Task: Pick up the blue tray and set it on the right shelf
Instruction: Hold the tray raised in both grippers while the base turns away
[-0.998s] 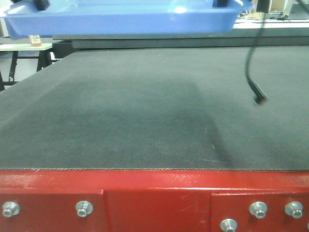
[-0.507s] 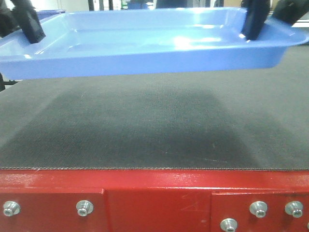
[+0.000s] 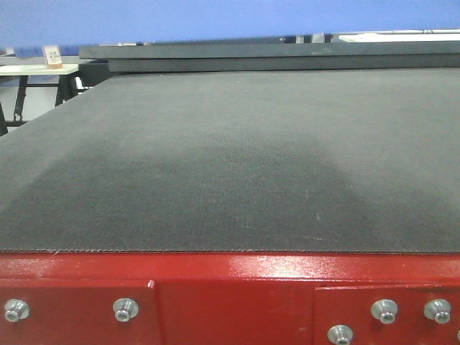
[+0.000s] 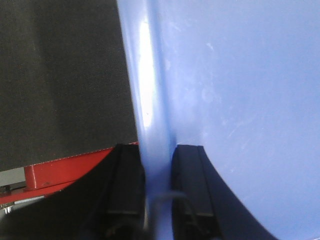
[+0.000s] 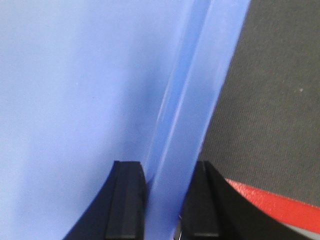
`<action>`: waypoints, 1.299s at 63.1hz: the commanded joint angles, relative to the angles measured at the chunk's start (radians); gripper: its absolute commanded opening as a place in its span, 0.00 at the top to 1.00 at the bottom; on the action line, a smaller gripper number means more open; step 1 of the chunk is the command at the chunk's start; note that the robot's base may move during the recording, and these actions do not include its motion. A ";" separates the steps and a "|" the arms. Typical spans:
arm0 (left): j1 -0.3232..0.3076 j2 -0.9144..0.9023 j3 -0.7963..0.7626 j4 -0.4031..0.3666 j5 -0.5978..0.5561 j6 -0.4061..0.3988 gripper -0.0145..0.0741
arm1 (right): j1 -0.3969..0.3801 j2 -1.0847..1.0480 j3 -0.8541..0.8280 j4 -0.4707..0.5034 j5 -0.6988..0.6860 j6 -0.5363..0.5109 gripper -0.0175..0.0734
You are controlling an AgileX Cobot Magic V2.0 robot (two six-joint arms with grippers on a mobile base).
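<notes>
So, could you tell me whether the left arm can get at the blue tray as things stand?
Yes, it looks so: the left end effector is shut on the blue tray, clamping its rim from both sides, with nothing in between.

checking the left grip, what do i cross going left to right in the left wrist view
dark mat → one finger of the left gripper → pinched rim of the blue tray → the other finger → the tray's broad face
</notes>
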State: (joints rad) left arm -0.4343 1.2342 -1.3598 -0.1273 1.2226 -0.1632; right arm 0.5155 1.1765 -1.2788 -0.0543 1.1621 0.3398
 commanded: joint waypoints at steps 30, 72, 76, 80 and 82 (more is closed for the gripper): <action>-0.004 -0.042 -0.023 0.065 0.117 -0.003 0.89 | 0.042 -0.031 -0.029 -0.096 0.052 -0.036 0.78; -0.004 -0.042 -0.023 0.032 0.117 -0.003 0.89 | 0.042 -0.031 -0.029 -0.096 0.051 -0.036 0.78; -0.004 -0.042 -0.023 0.032 0.117 -0.003 0.89 | 0.042 -0.031 -0.029 -0.096 0.051 -0.036 0.78; -0.004 -0.042 -0.023 0.032 0.117 -0.003 0.89 | 0.042 -0.031 -0.029 -0.096 0.051 -0.036 0.78; -0.004 -0.042 -0.023 0.032 0.117 -0.003 0.89 | 0.042 -0.031 -0.029 -0.096 0.051 -0.036 0.78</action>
State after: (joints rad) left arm -0.4347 1.2231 -1.3574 -0.1295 1.2460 -0.1849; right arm 0.5570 1.1703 -1.2788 -0.0701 1.1999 0.3567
